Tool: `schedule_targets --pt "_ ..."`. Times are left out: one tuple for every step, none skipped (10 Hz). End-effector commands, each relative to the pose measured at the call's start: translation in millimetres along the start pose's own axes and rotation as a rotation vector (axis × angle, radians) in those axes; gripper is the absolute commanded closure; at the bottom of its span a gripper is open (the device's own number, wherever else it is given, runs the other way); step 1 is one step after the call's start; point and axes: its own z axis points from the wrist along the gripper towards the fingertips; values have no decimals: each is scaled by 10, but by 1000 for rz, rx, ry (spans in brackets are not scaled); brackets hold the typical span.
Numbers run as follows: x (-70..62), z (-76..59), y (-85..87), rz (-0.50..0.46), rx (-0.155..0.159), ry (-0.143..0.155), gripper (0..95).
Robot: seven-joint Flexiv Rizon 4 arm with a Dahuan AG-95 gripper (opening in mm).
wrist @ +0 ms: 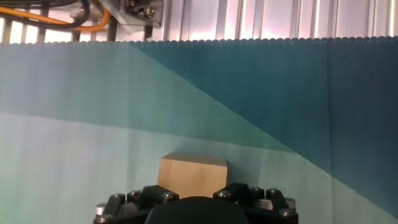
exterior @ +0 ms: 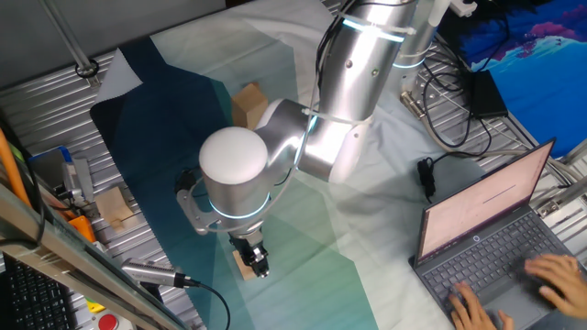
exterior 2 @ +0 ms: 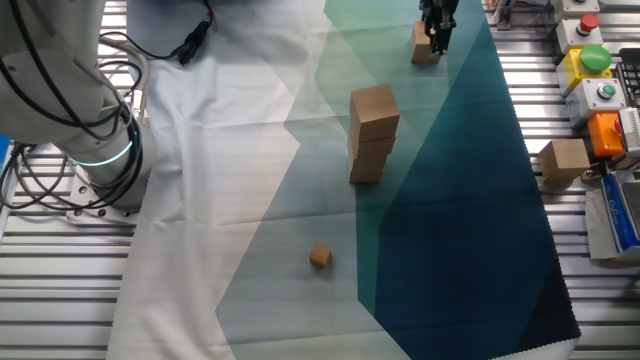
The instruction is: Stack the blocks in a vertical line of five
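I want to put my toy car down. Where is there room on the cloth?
There's bare cloth between the block stack and the tiny cube, and a wide white stretch left of the stack. It's crowded at the far end, where the gripper is at a block.

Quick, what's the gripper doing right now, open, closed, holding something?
Gripper: down at a wooden block on the cloth; the fingers are mostly open.

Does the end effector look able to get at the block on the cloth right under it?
Probably yes: the end effector sits right at the lone block, with nothing between them.
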Motion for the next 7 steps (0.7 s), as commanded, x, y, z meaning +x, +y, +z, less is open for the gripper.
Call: schedule_targets --pt "-1 -1 -3 12 31 9 950" --pt "-1 -1 -3 14 36 9 950" --pt "-1 -1 -3 23 35 8 950" --pt "-1 -4 -3 34 25 8 950" --pt "-1 -10 -2 36 14 9 950" --pt "2 -37 -11 25 10 9 950" --pt "3 -42 -14 22 7 8 950"
